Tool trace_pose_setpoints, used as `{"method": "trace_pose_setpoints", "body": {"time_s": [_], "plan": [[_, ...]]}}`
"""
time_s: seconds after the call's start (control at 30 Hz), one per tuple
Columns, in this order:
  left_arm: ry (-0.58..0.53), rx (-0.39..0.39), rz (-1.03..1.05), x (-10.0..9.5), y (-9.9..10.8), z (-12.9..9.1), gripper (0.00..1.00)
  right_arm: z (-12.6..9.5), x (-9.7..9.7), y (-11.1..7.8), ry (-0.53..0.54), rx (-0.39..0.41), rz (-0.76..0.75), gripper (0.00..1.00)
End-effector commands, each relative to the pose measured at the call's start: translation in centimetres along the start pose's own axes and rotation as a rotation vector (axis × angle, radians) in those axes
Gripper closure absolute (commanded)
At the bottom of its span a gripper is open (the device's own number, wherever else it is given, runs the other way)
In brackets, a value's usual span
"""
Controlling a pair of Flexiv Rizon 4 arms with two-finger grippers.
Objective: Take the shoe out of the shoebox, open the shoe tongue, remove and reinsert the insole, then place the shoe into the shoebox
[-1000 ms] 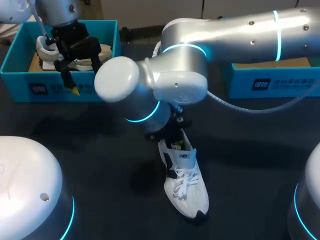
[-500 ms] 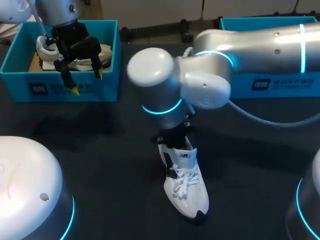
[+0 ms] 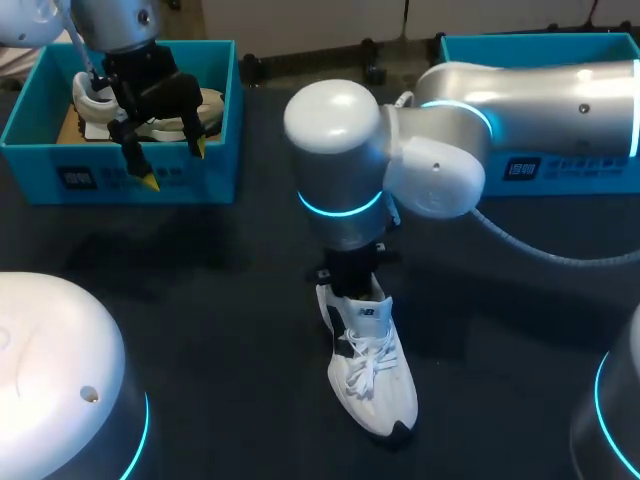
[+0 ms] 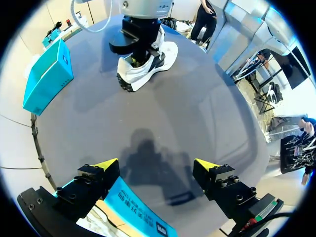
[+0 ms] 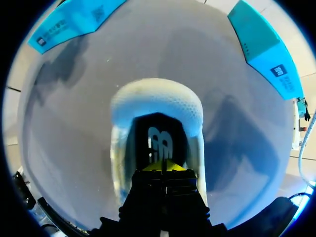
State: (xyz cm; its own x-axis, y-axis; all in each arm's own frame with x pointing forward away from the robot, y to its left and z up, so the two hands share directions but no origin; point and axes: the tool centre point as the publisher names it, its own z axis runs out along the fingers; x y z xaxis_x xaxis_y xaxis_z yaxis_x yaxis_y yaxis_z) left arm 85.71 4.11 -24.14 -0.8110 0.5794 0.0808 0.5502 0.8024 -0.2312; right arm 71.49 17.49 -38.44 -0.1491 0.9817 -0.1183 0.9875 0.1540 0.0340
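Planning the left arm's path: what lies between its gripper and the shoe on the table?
Only bare table, as the left wrist view shows.

Right arm swung rightward, wrist now upright above shoe heel, perhaps slightly lower

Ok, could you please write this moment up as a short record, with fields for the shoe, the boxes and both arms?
shoe: white lace-up sneaker, upright on the dark table, outside both boxes
insole: dark, lying inside the sneaker
right gripper: fingers closed together, tips in the sneaker's opening at the heel; no grip on anything visible
left gripper: fingers open, empty, above the left shoebox's front wall
left shoebox: teal, holds a second shoe
right shoebox: teal, inside mostly hidden behind the right arm
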Motion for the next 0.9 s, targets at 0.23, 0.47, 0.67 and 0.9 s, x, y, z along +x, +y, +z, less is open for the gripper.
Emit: {"method": "trace_pose_setpoints", "body": {"time_s": [0.23, 0.47, 0.67, 0.9], "plan": [[0.002, 0.0, 0.001, -0.1, 0.1, 0.0, 0.0, -2.0, -1.7, -0.1, 0.009, 0.036, -0.069, 1.0], [0.002, 0.0, 0.001, -0.1, 0.1, 0.0, 0.0, -1.9, -1.7, -0.4, 0.093, 0.059, -0.145, 0.8], [0.002, 0.0, 0.001, -0.1, 0.1, 0.0, 0.0, -2.1, -1.6, -1.3, 0.104, 0.09, -0.142, 0.71], [0.002, 0.0, 0.001, -0.1, 0.1, 0.0, 0.0, -2.7, -0.9, -2.3, 0.089, 0.102, -0.135, 0.52]]}}
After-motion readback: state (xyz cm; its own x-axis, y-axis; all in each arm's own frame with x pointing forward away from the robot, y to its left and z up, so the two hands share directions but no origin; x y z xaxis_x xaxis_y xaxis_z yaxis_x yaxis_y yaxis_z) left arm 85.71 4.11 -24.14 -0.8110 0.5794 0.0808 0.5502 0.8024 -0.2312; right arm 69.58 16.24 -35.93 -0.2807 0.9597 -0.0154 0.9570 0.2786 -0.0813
